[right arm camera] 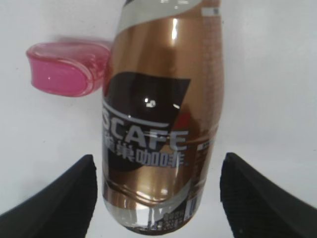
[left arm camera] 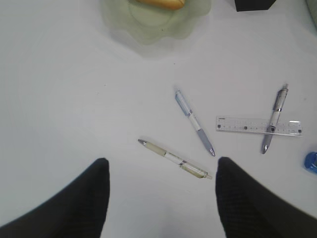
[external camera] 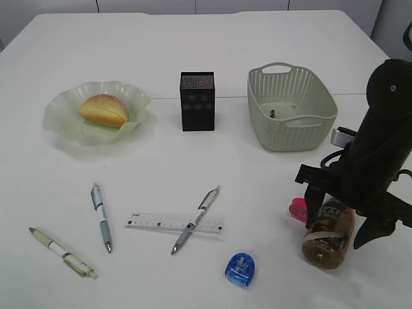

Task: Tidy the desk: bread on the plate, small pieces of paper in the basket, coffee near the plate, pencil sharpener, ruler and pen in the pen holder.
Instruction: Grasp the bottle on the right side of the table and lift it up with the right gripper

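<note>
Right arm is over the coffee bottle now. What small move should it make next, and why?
Probably lower the right gripper a little and close it on the coffee bottle. The right wrist view shows the jaws open with the lying bottle between them, not yet gripped. The pink sharpener lies right beside the bottle, so come straight down. The bread is already on the plate, near which the coffee belongs.

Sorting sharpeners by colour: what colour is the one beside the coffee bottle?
Translucent pink sharpener, touching the coffee bottle; the right wrist view shows it best.
</note>
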